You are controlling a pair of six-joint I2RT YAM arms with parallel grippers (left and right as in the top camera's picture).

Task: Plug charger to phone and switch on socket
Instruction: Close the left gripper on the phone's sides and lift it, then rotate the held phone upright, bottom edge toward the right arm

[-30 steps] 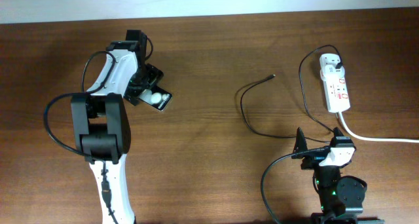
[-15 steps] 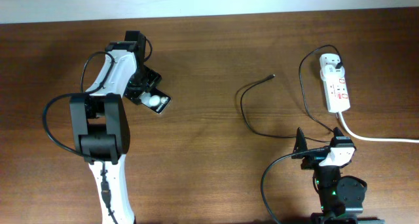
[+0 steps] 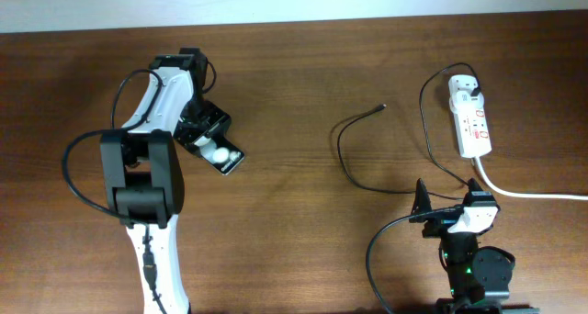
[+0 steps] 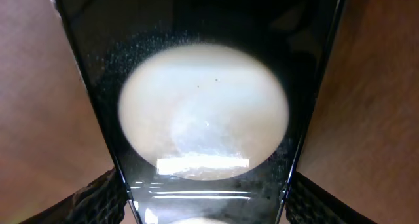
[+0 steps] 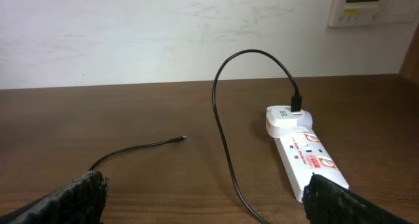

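The black glossy phone (image 3: 223, 155) with white round blobs lies at the left-centre of the table, gripped at its far end by my left gripper (image 3: 203, 133). In the left wrist view the phone (image 4: 203, 106) fills the frame and both fingers of the left gripper (image 4: 203, 201) press its edges. The charger cable (image 3: 342, 147) loops across the right half, its tip (image 3: 382, 106) free on the wood. Its white adapter (image 3: 464, 85) sits in the socket (image 3: 474, 126). My right gripper (image 3: 450, 210) is open and empty near the front edge, the socket (image 5: 308, 157) and the cable (image 5: 222, 139) ahead of it.
The socket's thick white cord (image 3: 533, 195) runs off to the right edge. The right arm's own black cable (image 3: 377, 250) curls at the front right. A pale wall (image 5: 163, 34) stands behind the table's far edge.
My left gripper has drawn the phone toward the front right and turned it a little. The right arm, charger and socket have not moved.
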